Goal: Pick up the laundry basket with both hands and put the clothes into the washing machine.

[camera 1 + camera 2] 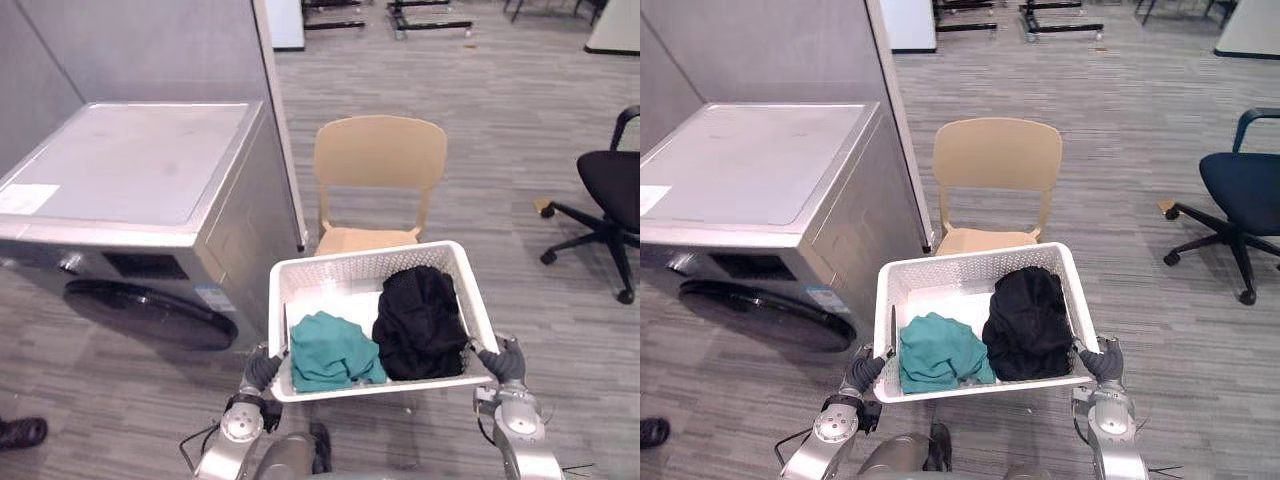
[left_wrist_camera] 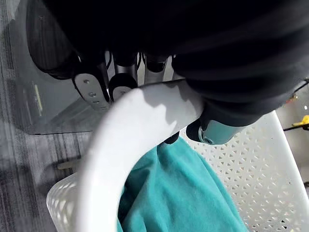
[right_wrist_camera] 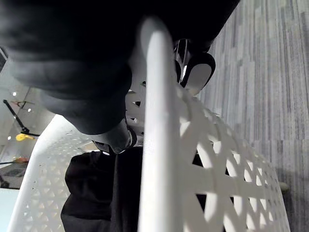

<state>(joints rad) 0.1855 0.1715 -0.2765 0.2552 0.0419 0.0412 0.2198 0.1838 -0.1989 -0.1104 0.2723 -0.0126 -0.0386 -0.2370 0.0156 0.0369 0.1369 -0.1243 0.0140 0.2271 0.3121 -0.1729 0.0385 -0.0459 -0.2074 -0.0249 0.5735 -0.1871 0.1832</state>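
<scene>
A white perforated laundry basket (image 1: 365,266) is held up in front of me, just before a tan chair. Inside lie a teal garment (image 1: 330,351) on the left and a black garment (image 1: 420,320) on the right. My left hand (image 1: 262,371) is curled round the basket's left rim (image 2: 130,125), thumb inside against the teal cloth (image 2: 178,193). My right hand (image 1: 503,360) is curled round the right rim (image 3: 157,121), with the black cloth (image 3: 104,193) just inside. The grey washing machine (image 1: 130,170) stands to the left, its dark round door (image 1: 150,312) facing front.
A tan plastic chair (image 1: 378,160) stands right behind the basket. A black office chair (image 1: 610,195) is at the right. A grey partition wall (image 1: 150,50) rises behind the machine. A person's dark shoe (image 1: 20,432) shows at the lower left.
</scene>
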